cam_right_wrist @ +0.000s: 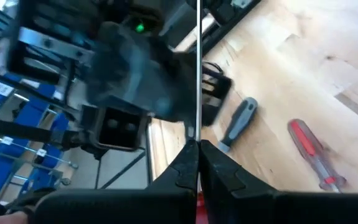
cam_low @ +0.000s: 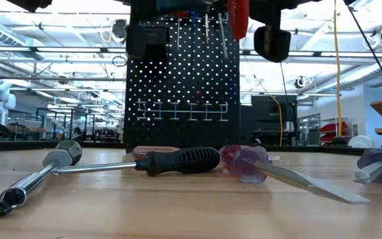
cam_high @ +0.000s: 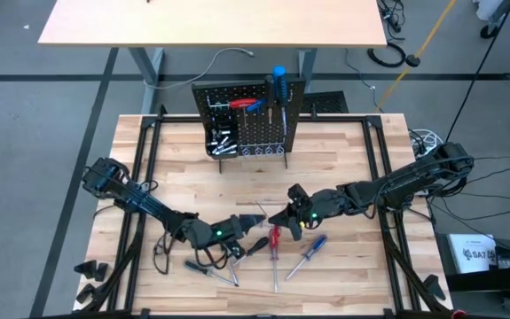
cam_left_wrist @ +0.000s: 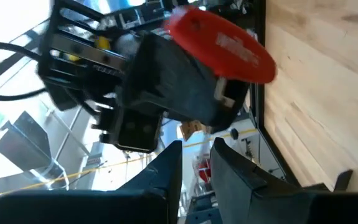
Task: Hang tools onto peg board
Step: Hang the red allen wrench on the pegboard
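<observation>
Right hand [cam_right_wrist: 197,146] clamped on a thin screwdriver shaft [cam_right_wrist: 198,68] mid-table [cam_high: 184,168], left hand [cam_high: 256,222] narrowly parted just beside it, loose tools [cam_high: 274,244] below, peg board [cam_high: 247,120] at the table's far edge

The peg board [cam_high: 247,120] stands upright at the table's far edge, a black perforated panel on a stand; a blue-handled screwdriver [cam_high: 278,81] pokes above its top edge, a red-handled tool [cam_high: 241,105] lies across its upper hooks, and small silvery pieces [cam_high: 219,140] sit in the bin at its lower left; a row of empty metal hooks [cam_low: 183,109] runs across its lower part. On the near tabletop lie a clear red-handled screwdriver [cam_high: 274,241], a blue-handled screwdriver [cam_high: 310,249] just beside it, a black-handled screwdriver [cam_low: 177,160] lying flat, and a silvery socket driver [cam_low: 41,169]; a thin metal shaft [cam_right_wrist: 199,68] is raised off the table.
</observation>
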`<state>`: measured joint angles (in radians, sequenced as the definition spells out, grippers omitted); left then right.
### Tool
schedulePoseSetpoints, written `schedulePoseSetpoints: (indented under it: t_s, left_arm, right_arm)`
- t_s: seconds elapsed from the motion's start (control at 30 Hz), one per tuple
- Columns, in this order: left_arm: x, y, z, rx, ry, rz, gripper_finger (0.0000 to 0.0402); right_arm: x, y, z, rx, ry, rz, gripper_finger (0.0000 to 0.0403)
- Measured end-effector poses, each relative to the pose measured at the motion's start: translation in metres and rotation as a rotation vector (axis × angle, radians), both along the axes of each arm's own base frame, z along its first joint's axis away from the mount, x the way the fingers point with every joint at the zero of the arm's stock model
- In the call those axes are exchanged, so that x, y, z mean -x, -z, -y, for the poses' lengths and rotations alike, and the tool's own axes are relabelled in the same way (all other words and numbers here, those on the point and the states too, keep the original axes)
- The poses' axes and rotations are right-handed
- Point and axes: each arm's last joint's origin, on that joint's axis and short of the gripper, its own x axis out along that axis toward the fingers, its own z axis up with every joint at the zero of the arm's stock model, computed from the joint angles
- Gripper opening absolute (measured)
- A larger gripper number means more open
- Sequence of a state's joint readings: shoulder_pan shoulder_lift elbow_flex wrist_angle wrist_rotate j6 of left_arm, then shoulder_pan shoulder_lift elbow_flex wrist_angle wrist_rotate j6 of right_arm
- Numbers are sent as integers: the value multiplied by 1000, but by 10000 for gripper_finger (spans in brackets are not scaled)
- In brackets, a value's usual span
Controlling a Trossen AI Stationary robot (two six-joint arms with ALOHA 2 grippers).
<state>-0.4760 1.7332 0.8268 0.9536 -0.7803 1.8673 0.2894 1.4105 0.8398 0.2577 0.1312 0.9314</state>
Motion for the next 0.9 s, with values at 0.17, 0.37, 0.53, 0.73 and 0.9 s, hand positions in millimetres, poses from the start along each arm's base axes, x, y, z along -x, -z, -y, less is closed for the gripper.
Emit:
schedulePoseSetpoints:
  t_s: [0.17, 0.37, 0.53, 0.73, 0.9]
  left_arm:
    - [-2, 0, -5, -1, -13, -1, 86]
    - [-5, 0, -10, 0, -13, -1, 86]
    - [-6, 0, -13, 0, 1, 1, 86]
    - [-7, 0, -16, 1, -9, 2, 86]
    - [-8, 0, -18, 2, -14, 3, 86]
  right_arm:
    - [0, -1, 0, -3, -1, 5, 0]
    - [0, -1, 1, -6, 0, 6, 0]
    - [-2, -1, 5, -5, 9, 7, 0]
    - [-3, -1, 9, -12, 5, 6, 0]
    - [-3, -1, 11, -12, 11, 7, 0]
